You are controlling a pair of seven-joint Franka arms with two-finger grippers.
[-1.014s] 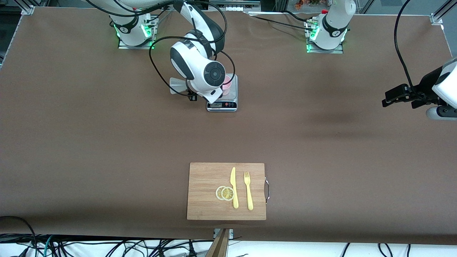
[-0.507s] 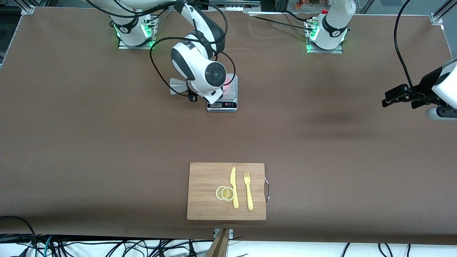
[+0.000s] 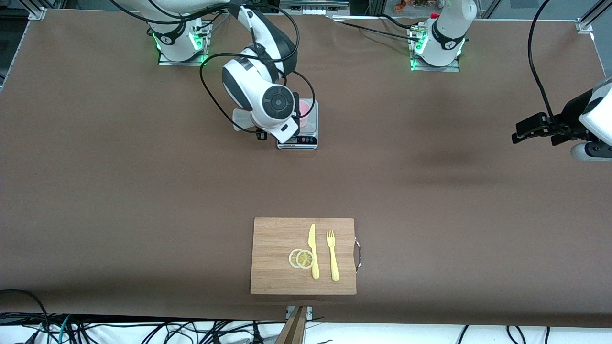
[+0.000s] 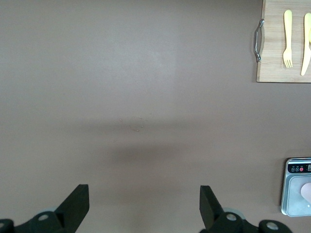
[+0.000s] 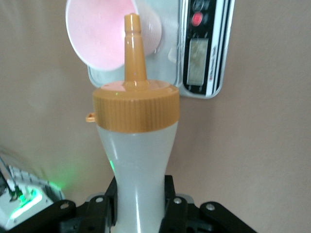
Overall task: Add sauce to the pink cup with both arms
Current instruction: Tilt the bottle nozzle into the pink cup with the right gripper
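Note:
My right gripper (image 5: 138, 206) is shut on the body of the sauce bottle (image 5: 137, 155), whitish with an orange-yellow cap (image 5: 136, 106). The bottle is tipped, and its nozzle points at the pink cup (image 5: 97, 36), just short of the mouth. In the front view the bottle (image 3: 243, 120) sticks out from under the right wrist, on the side away from the cup (image 3: 306, 109). The cup stands on a kitchen scale (image 3: 297, 139). My left gripper (image 3: 519, 134) waits open and empty over the bare table at the left arm's end; its fingers (image 4: 77, 204) stand wide apart.
A wooden cutting board (image 3: 277, 267) lies near the front camera with a yellow knife (image 3: 313, 251), a yellow fork (image 3: 332, 255) and two lemon slices (image 3: 301, 258). The left wrist view also shows the board (image 4: 272, 58) and the scale (image 4: 297, 187). Black cables loop around the right arm.
My right wrist has turned and shifted a little with the bottle, whose body now lies closer to the scale. More of the pink cup shows. The left arm has not moved.

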